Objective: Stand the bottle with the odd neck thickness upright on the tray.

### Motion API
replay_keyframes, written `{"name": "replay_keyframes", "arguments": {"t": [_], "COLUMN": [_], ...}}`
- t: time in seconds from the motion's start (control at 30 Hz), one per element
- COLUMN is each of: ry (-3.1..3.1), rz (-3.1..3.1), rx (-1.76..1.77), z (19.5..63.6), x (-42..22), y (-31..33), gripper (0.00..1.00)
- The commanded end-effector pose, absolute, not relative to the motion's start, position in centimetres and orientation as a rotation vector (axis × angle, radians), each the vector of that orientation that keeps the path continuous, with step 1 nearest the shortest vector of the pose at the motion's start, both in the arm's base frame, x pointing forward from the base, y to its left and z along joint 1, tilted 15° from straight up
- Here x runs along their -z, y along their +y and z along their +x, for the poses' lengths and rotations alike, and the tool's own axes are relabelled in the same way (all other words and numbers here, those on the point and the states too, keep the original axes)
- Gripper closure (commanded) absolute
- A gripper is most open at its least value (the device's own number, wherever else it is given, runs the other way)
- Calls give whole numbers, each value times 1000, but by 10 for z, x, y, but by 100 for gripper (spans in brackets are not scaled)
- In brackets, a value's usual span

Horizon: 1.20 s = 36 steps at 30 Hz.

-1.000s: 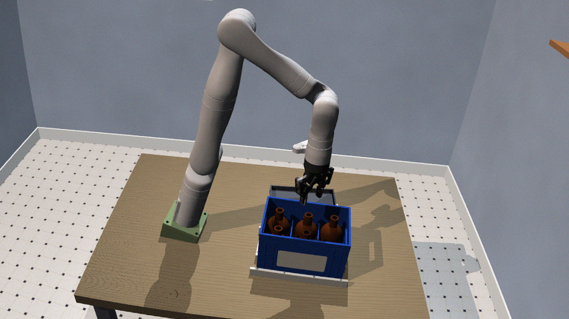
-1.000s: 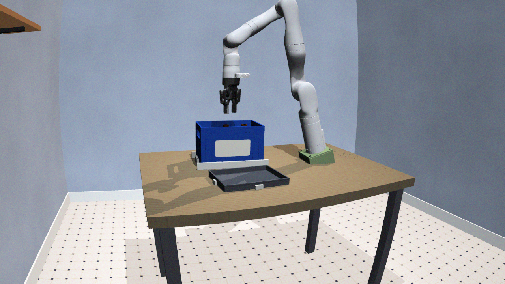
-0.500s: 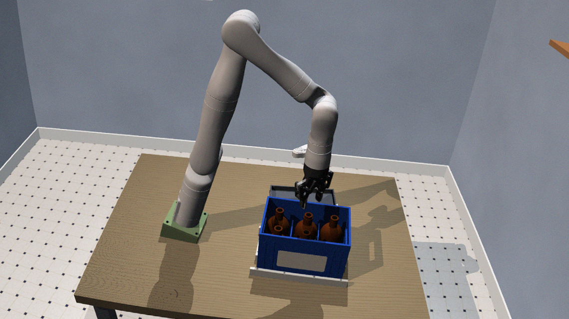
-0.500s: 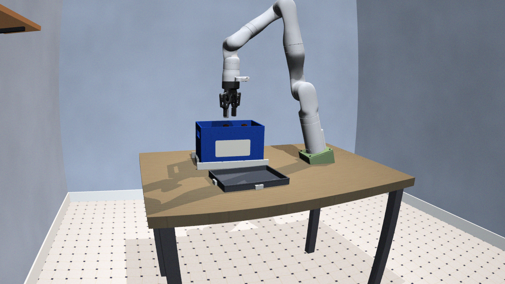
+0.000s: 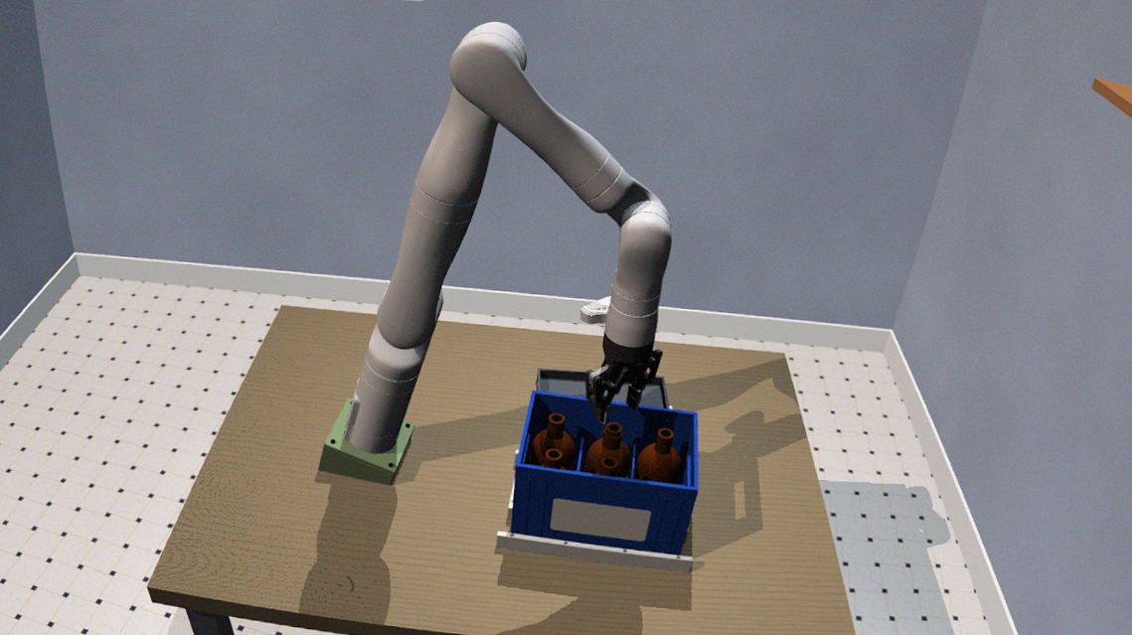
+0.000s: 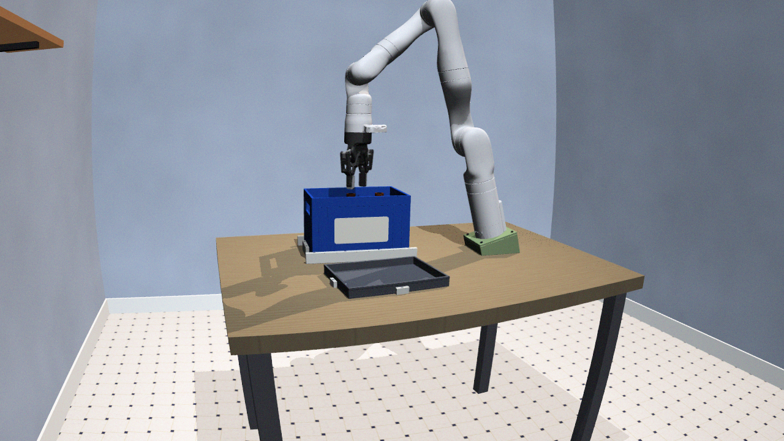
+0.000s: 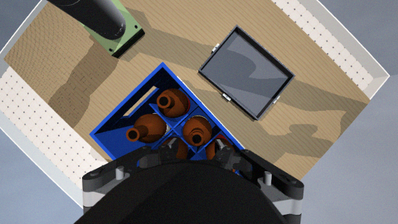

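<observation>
The blue crate holds five upright brown bottles. Three stand in the back row in the top view: left, middle and right. A front left bottle and a front middle bottle also show. The back middle bottle's neck shows a stepped ring below its opening. My gripper is partly open and empty, just above that neck. Its fingers partly hide two bottles in the wrist view. The dark tray is empty.
White rails run along the crate's long sides. Small white blocks touch the tray's edges. The green arm base stands left of the crate in the top view. The crate's walls rise around the bottles.
</observation>
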<state>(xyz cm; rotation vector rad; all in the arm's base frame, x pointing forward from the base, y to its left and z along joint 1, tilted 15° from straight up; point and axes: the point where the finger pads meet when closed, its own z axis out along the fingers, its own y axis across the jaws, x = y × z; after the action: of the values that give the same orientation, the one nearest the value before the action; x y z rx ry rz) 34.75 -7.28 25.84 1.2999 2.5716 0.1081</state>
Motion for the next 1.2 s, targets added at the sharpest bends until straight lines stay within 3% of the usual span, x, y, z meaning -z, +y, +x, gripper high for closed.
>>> {"name": "replay_keyframes", "arguments": {"t": [0.0,1.17], "ry": [2575,2575], "rz": [1301,1301], "rx": [-106,-106], "z": [347,349], "x": [-256,-252], "y": [-73,-73], "gripper": [36,36]}}
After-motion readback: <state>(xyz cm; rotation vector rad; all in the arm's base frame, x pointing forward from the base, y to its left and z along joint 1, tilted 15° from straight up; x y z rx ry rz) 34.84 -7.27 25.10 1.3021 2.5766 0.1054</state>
